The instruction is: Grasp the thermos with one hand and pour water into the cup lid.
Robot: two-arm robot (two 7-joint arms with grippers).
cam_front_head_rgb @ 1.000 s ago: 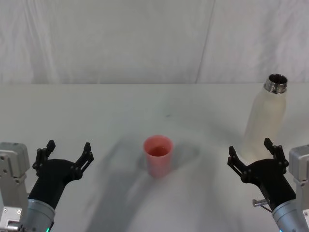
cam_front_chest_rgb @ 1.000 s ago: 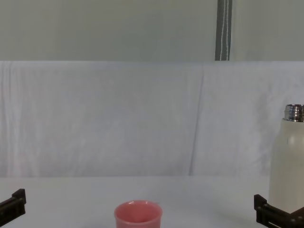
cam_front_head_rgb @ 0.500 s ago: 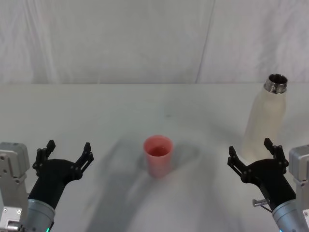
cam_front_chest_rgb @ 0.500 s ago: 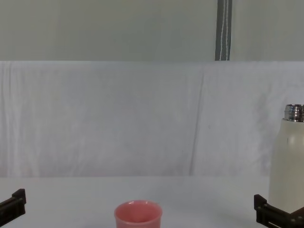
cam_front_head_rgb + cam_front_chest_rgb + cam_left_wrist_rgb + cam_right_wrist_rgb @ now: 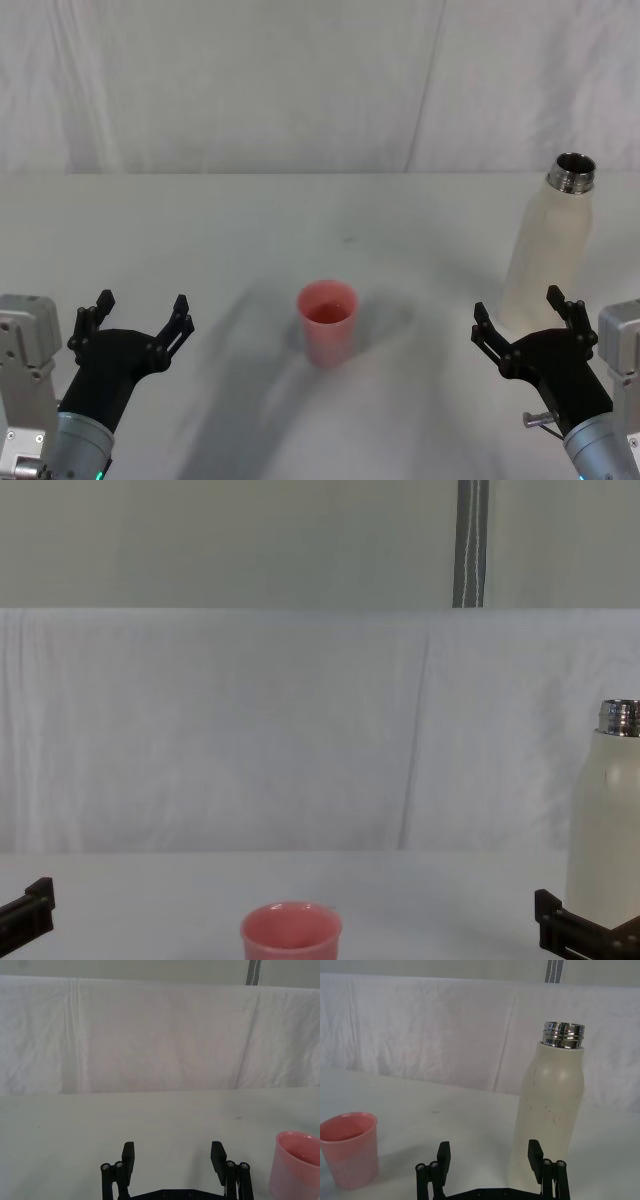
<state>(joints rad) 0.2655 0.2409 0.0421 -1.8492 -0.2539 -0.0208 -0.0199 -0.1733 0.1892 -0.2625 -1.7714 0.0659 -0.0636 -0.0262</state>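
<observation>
Right gripper (image 5: 527, 315) spread wide, nothing held, just short of the thermos (image 5: 548, 243).
Thermos is uncapped, tall, right of the cup lid (image 5: 327, 321); could be tipped and spilled if clipped off-centre. Left gripper (image 5: 137, 313) parked, spread apart.

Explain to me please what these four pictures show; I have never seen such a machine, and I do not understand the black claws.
The claws are a robot's two hands. The head camera looks down at a white table: the left gripper and the right gripper both wait open near the front edge, holding nothing. A small pink cup lid stands in the middle; a tall cream thermos, its cap off, stands upright just beyond the right gripper. The chest camera sees the same things from lower down. The other two cameras sit on the wrists, each looking out past its own fingers.
</observation>
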